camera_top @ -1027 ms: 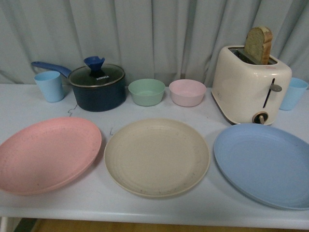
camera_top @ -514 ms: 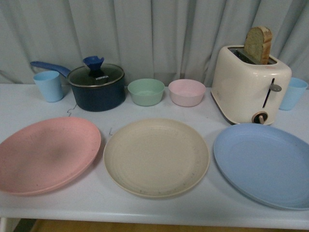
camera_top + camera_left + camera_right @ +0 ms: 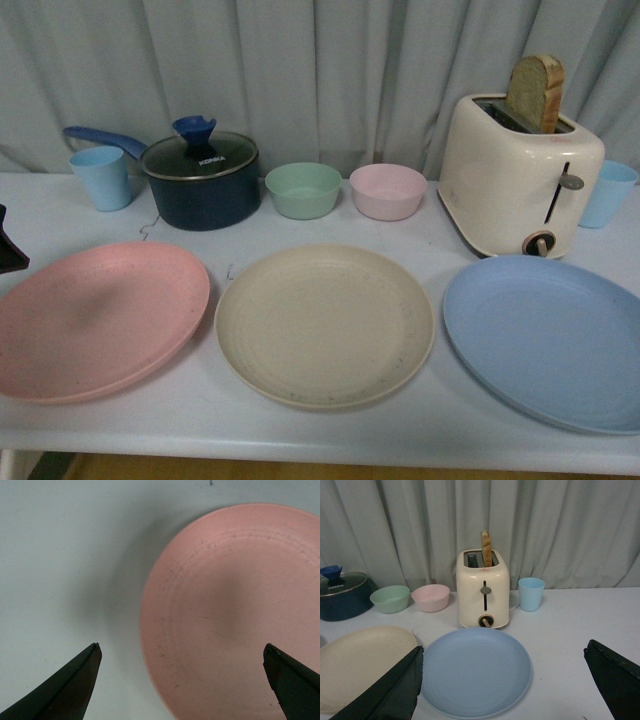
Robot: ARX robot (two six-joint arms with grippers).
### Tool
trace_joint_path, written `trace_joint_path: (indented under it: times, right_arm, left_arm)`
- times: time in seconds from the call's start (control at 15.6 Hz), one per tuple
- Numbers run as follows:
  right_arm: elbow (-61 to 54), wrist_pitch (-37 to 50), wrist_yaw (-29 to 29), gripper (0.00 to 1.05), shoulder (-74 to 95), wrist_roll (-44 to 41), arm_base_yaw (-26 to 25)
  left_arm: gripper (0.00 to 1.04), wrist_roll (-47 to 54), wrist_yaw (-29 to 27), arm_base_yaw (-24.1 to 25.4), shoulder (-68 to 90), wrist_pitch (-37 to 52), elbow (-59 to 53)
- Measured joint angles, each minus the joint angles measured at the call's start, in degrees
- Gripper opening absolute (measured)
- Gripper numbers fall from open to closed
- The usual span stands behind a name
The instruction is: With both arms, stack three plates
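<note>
Left gripper (image 3: 181, 646) newly entered front view beside the pink plate (image 3: 100, 320), jaws wide, hovering over its rim. Nothing stacked yet; first pickup judged imminent.

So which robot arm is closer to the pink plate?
Left. The left gripper hangs over the edge of the pink plate, fingers open. The right gripper is held back in front of the blue plate.
</note>
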Motion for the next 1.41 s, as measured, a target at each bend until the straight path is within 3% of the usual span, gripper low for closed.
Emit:
trace_joint_path:
  times: [0.64, 0.71, 0.83, 0.9, 1.41]
  right_arm:
    - [0.0, 0.0, -0.02, 0.98, 0.0, 0.0, 0.0]
    - [0.0, 0.0, 0.0, 0.98, 0.0, 0.0, 0.0]
    - [0.0, 0.0, -0.02, 0.98, 0.0, 0.0, 0.0]
    - [0.0, 0.0, 0.0, 0.98, 0.0, 0.0, 0.0]
    - [0.0, -0.02, 0.0, 0.98, 0.0, 0.0, 0.0]
  left_arm:
    - [0.98, 3.48, 1.07, 3.58, 14.1, 0.44, 7.13]
    - [0.93, 3.69, 1.44, 3.96, 15.1, 0.42, 7.17]
    - [0.27, 4.44, 3.06, 4.72, 16.81, -0.79, 8.68]
    - [0.06, 2.75, 4.57, 5.29, 16.46, -0.39, 8.76]
    - [0.03, -0.09, 1.88, 7.02, 2.86, -1.38, 4.79]
